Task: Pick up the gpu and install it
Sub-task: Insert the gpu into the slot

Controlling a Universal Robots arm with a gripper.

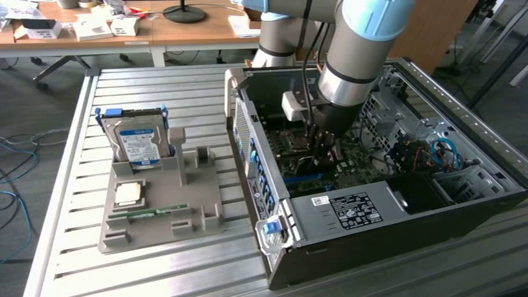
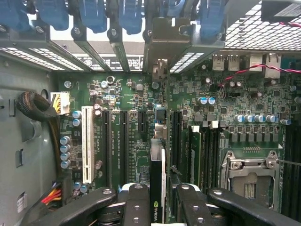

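This is looking like a robotics lab sharing a room with office desks. A thick silver-grey robot arm with pale blue joint caps (image 1: 350, 68) is reaching down into a black metal desktop computer case (image 1: 371, 250), which is lying open on its side and exposing its green motherboard (image 2: 141, 141). The case is sitting on a slatted aluminium workbench (image 1: 165, 263). Beside it, a grey moulded plastic fixture (image 1: 198, 210) is holding loose computer parts, among them a silver hard drive with a blue label (image 1: 138, 145) standing on edge. Behind the bench, light wooden desks (image 1: 198, 34) are carrying small white cardboard boxes (image 1: 91, 28) and a round black stand base (image 1: 184, 13), while blue and grey cables (image 1: 17, 162) are trailing across the grey floor (image 1: 37, 102)
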